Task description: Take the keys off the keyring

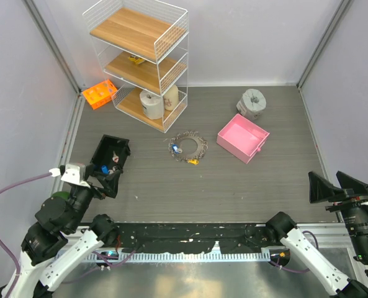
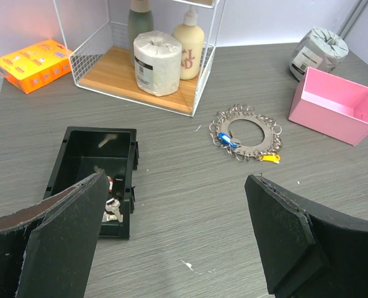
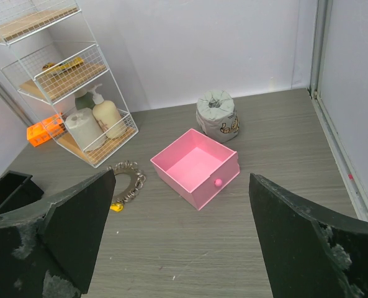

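Observation:
The keyring [image 1: 199, 144] lies flat on the grey table at the middle, a silver ring rimmed with small silver loops [image 1: 182, 135]. A blue-headed key [image 1: 174, 148] sits on its left side and a yellow-headed key [image 1: 194, 162] at its near edge. It also shows in the left wrist view [image 2: 267, 139] and, partly behind a finger, in the right wrist view [image 3: 131, 177]. My left gripper [image 1: 109, 179] is open and empty at the near left, over a black box. My right gripper [image 1: 325, 177] is open and empty at the near right, far from the ring.
A black open box [image 1: 103, 144] holding small items lies by the left gripper. A pink open drawer box [image 1: 232, 149] sits right of the ring, a grey roll [image 1: 252, 102] behind it. A white wire shelf [image 1: 140, 62] and an orange box [image 1: 100, 94] stand at the back left.

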You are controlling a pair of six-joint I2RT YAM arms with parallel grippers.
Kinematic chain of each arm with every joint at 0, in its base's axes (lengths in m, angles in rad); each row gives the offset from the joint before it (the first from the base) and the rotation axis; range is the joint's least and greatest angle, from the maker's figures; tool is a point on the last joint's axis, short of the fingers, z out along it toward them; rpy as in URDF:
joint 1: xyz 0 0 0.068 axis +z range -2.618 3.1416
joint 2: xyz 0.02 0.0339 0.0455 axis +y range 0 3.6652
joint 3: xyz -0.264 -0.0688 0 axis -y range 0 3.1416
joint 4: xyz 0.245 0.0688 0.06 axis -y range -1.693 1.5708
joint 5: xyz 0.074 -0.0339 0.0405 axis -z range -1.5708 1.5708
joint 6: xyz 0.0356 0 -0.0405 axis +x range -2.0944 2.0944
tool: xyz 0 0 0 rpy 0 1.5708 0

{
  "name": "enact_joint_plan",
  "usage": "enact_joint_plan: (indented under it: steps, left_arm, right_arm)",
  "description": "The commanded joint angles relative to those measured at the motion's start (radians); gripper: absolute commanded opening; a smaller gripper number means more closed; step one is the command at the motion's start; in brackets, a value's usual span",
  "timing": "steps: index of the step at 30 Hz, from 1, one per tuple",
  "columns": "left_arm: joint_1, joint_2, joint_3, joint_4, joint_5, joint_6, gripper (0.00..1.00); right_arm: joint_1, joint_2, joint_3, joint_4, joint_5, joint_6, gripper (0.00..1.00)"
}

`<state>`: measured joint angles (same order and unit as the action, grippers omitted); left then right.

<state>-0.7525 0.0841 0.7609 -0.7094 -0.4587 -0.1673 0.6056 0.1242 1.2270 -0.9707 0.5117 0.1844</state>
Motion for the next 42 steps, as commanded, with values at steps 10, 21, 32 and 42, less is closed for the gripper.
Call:
enact_joint_plan:
  steps: [10, 21, 32, 42]
  left_arm:
    - [-0.002, 0.046, 0.021, 0.025, 0.006, 0.011, 0.99]
    - [-0.004, 0.337, 0.106, -0.068, 0.006, -0.046, 1.00]
    - [-0.002, 0.212, -0.005, 0.027, 0.023, -0.037, 1.00]
    - [-0.002, 0.137, -0.040, 0.048, 0.009, 0.000, 1.00]
  right_arm:
    - [0.002, -0.027, -0.027, 0.035, -0.013, 0.020, 0.96]
    - [0.002, 0.058, -0.224, 0.225, -0.179, 0.147, 0.95]
    - [0.002, 0.615, -0.350, 0.519, -0.298, 0.317, 0.95]
    - [0.160, 1.066, -0.249, 0.612, -0.038, 0.584, 0.90]
